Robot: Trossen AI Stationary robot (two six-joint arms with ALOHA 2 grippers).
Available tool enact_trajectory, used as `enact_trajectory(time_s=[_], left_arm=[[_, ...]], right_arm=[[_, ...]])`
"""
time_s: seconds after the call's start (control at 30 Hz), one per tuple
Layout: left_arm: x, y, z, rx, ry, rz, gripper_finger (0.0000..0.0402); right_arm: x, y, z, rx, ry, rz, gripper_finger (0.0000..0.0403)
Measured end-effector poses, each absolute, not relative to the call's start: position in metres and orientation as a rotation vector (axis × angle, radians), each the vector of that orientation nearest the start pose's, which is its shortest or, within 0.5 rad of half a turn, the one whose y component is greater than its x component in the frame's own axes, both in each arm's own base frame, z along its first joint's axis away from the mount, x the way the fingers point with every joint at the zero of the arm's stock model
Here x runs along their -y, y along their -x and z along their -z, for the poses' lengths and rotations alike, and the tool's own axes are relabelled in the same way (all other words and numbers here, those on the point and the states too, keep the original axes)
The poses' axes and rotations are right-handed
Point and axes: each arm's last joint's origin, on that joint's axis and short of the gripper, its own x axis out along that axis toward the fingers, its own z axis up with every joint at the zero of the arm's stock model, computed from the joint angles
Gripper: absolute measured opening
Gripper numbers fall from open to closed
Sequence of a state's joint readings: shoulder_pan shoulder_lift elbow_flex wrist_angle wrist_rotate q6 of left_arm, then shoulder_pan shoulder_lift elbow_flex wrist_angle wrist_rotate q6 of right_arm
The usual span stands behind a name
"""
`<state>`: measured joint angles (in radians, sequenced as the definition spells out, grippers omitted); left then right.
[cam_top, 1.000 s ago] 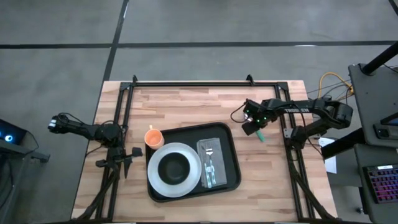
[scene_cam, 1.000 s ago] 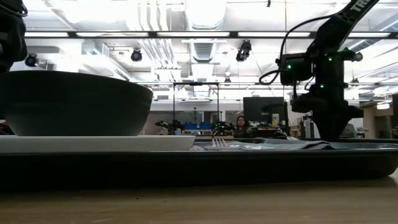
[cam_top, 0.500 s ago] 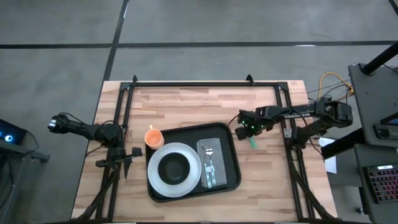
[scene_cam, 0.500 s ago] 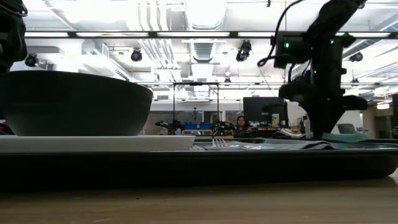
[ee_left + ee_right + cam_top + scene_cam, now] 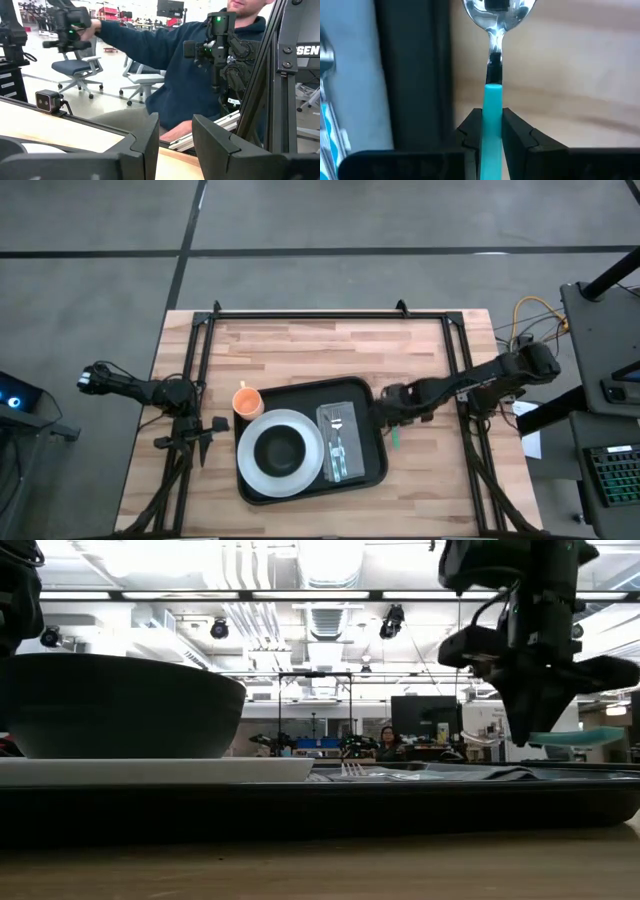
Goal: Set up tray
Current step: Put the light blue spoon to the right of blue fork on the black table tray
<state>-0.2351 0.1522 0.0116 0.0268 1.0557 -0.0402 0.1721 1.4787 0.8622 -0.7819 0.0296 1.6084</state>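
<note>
Tray (image 5: 372, 442) holds plate, bowl, napkin with fork; cup in its corner. Right gripper (image 5: 392, 420) clamps teal-handled spoon (image 5: 492, 75), unplaced. Left gripper (image 5: 203, 430) part-open, idle.

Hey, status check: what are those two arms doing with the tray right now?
Right gripper shut on teal-handled spoon, just off the tray's right rim. Left gripper parked at table's left edge, jaws open. Nothing in the way.
</note>
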Motion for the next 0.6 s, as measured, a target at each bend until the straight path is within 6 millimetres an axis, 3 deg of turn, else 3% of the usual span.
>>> enact_trajectory(time_s=[0.27,0.6], left_arm=[[0.046,-0.083,-0.159,-0.138,0.083,1.287,0.0098],[0.046,-0.083,-0.159,-0.138,0.083,1.287,0.0098]], right_arm=[[-0.082,-0.293,-0.186,-1.17,-1.178,1.036,0.0037],[-0.096,-0.352,-0.19,-1.149,-1.146,1.036,0.0037]])
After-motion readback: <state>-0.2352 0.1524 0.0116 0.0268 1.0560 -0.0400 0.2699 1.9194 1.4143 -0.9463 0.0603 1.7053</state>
